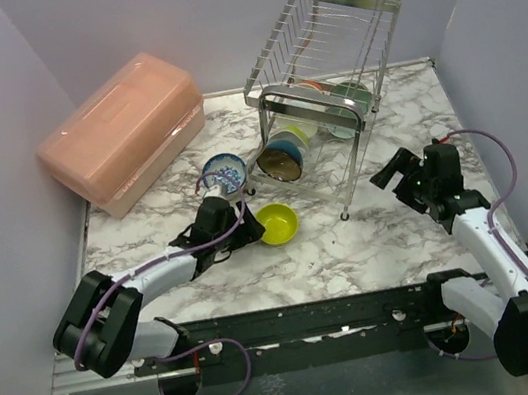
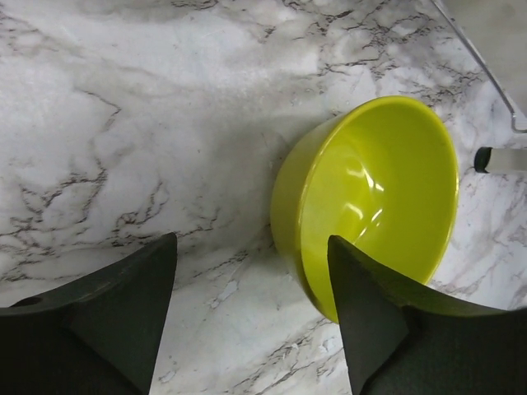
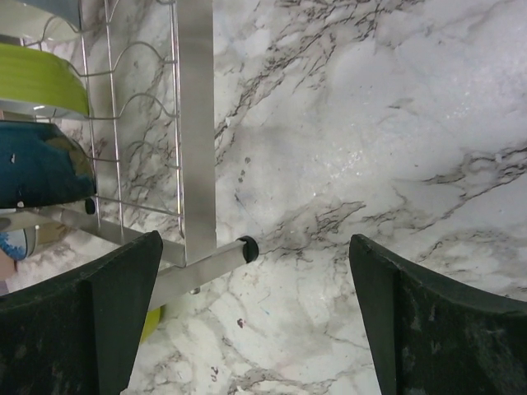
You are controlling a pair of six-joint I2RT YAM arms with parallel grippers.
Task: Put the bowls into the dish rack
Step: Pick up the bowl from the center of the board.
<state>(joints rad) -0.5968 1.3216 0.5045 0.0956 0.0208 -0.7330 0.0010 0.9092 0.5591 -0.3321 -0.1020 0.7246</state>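
Your left gripper [image 2: 251,247] hangs low over the marble table [image 1: 373,240] with its jaws apart. One finger [image 2: 370,321] is at the near rim of the upright lime bowl [image 2: 370,197]; contact cannot be told. Your right gripper [image 3: 255,247] is spread wide and holds nothing, just beside a foot of the dish rack [image 1: 325,45]. Behind the left gripper, a blue-and-white bowl [image 1: 224,174] stands on the table. Farther back, the rack's lower tier holds a teal bowl [image 1: 285,156] and a mint green bowl [image 1: 345,108] on edge. A pink box [image 1: 121,130] sits far left.

We can read no text, label, brand, number or sign on anything in these three views.
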